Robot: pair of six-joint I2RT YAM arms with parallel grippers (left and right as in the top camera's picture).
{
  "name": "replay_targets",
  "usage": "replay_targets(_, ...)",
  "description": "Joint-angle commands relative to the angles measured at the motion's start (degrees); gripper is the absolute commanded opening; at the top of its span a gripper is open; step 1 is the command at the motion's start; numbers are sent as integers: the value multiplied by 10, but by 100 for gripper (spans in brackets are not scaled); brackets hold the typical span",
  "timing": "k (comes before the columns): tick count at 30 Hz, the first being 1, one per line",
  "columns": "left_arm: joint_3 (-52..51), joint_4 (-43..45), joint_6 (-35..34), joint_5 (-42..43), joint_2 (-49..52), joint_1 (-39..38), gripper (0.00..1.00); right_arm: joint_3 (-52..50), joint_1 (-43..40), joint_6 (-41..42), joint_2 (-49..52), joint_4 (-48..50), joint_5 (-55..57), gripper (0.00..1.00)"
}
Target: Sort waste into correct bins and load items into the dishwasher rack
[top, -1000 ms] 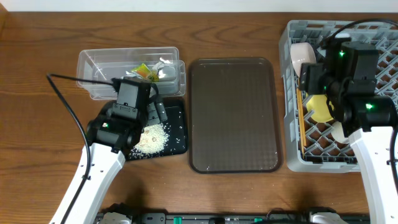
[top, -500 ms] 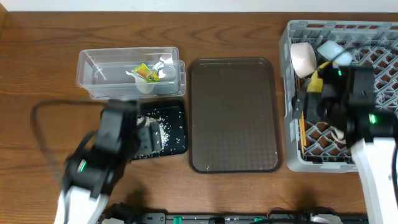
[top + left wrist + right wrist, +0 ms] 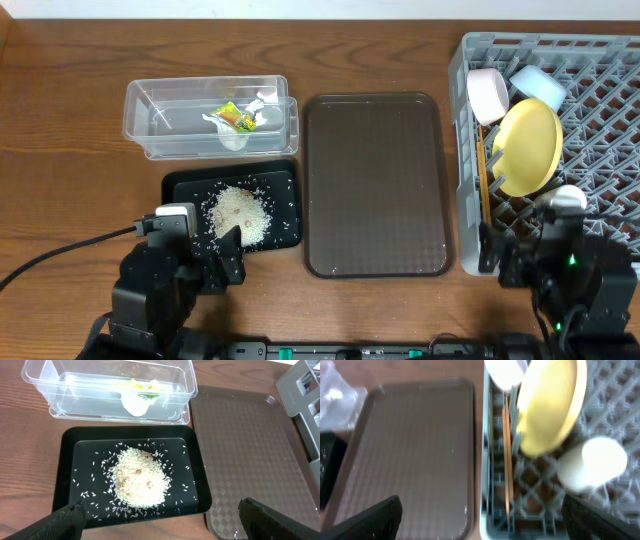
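Now both arms have pulled back, left gripper [image 3: 160,505] and right gripper [image 3: 481,502] spread and empty; rice [image 3: 137,477] lies in the black tray [image 3: 67,475] ahead of the left, plate [image 3: 550,405] in the rack [image 3: 492,485] ahead of the right: likely done.

Lit evenly from above, shadows faint. Sharp overhead and at left wrist, slight glare on clear tub [image 3: 80,397]. Blurred throughout at right wrist, smearing yellow plate [image 3: 547,405].
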Motion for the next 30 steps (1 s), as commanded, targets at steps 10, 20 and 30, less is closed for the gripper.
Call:
replay_targets(10,-5,-2,9,-7,-1,1,100,-5,-6,5,-15,-93,6,99)
replay_targets(20,-5,-2,9,-7,-1,1,100,-65,28,-12,-116,27,10,99)
replay_targets(30,-5,-2,10,-7,-1,1,100,-330,32,-22,-288,383,8,99)
